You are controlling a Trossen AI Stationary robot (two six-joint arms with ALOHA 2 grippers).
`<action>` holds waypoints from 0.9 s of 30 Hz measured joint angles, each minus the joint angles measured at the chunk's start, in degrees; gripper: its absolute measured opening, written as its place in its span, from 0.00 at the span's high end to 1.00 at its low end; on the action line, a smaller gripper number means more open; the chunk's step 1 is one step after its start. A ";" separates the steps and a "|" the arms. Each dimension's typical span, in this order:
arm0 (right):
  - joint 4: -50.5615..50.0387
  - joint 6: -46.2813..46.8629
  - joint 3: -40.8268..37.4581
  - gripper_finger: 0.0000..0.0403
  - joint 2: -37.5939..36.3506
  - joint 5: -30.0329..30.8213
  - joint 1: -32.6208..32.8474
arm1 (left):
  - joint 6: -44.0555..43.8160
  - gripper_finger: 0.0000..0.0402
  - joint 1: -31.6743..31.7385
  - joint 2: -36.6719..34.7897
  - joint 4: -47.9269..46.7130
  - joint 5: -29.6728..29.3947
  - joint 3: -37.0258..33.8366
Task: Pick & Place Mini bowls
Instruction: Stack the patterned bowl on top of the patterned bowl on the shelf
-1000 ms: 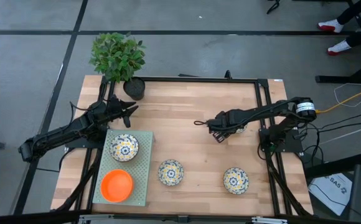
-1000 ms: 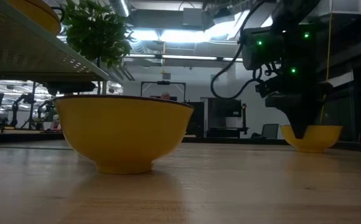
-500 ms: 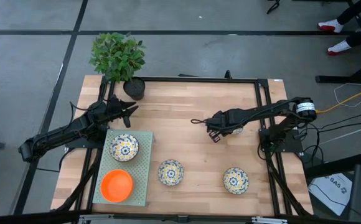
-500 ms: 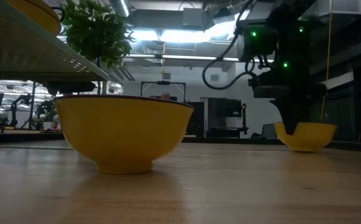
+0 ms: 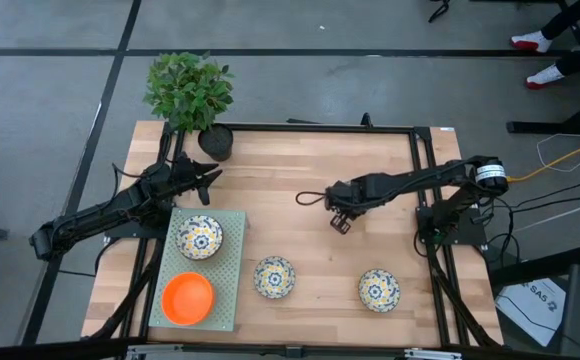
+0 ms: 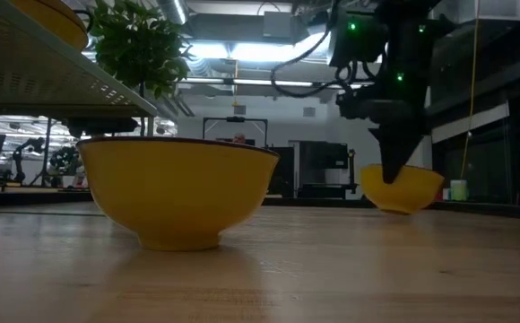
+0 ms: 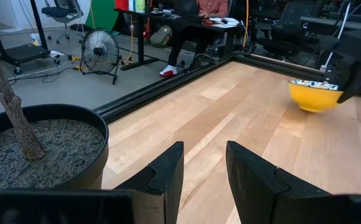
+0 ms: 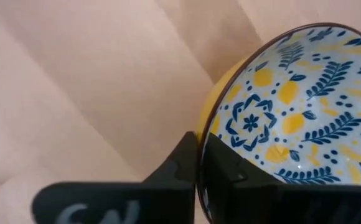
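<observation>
Shifted toward table centre since prev frame: right gripper, clenched on rim of small yellow blue-floral glazed bowl. Prob. ceramic: stiff, slick, chippable; rim pinch OK. Left gripper released, by black plant pot.

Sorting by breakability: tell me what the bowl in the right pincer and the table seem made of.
Patterned bowl: likely glazed ceramic, with a glossy floral inside and yellow outside; melamine is possible. The right pincer is shut on its rim. Table: wood, with pale jointed strips and visible grain.
</observation>
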 joint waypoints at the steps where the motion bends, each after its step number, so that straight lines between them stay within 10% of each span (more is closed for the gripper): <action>1: 0.62 -1.59 0.13 0.97 0.02 -0.02 0.39 | -0.02 0.72 0.02 0.01 0.00 0.00 0.00; 27: 12.92 -43.64 9.37 0.97 0.01 1.21 11.53 | 0.00 0.72 -0.01 0.00 0.00 0.00 0.00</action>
